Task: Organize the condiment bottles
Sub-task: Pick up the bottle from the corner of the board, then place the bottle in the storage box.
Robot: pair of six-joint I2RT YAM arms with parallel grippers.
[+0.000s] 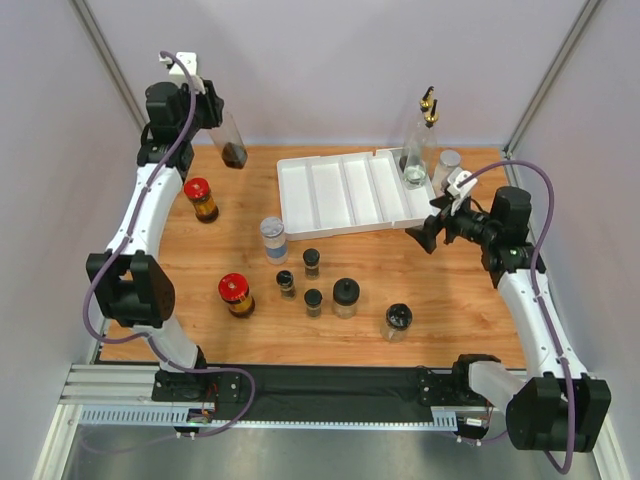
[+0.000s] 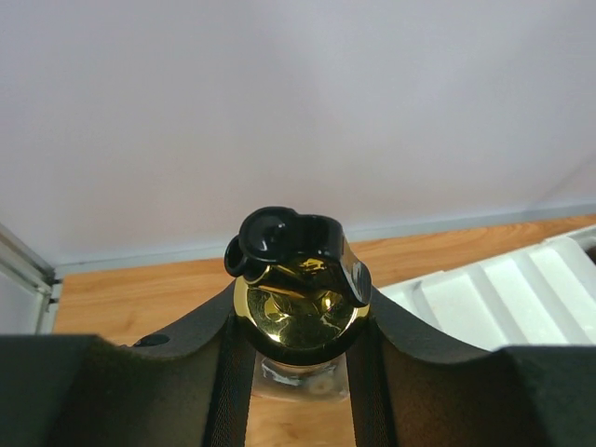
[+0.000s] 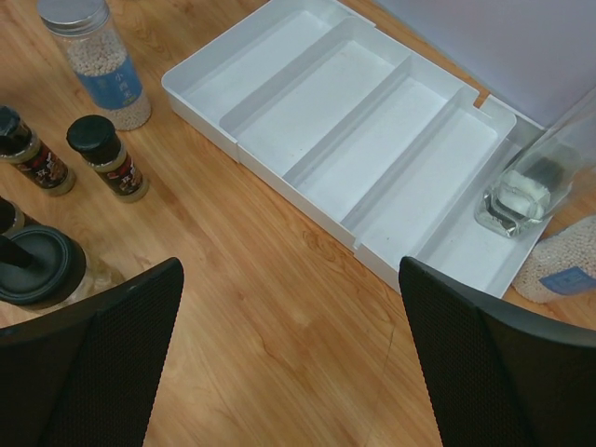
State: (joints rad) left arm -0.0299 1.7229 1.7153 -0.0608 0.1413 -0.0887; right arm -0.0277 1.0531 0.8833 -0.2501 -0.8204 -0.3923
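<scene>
From above, we see our left hand (image 1: 207, 105) clamped on the top of a bottle (image 1: 232, 142), which hangs tilted well left of the tray (image 1: 325, 195).

At the left wrist, our fingers (image 2: 186, 372) pinch just under its gold spout (image 2: 300, 303). We judge it slick, breakable and prone to swing.

At the right wrist, our right hand (image 3: 293, 363) stands apart and empty, near the tray (image 3: 307, 112).

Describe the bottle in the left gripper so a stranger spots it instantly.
At the wooden table's far left corner, left of the white tray, the left gripper holds a tall clear bottle tilted. Unlike the red-capped jar nearby, it holds dark liquid at its bottom.
</scene>
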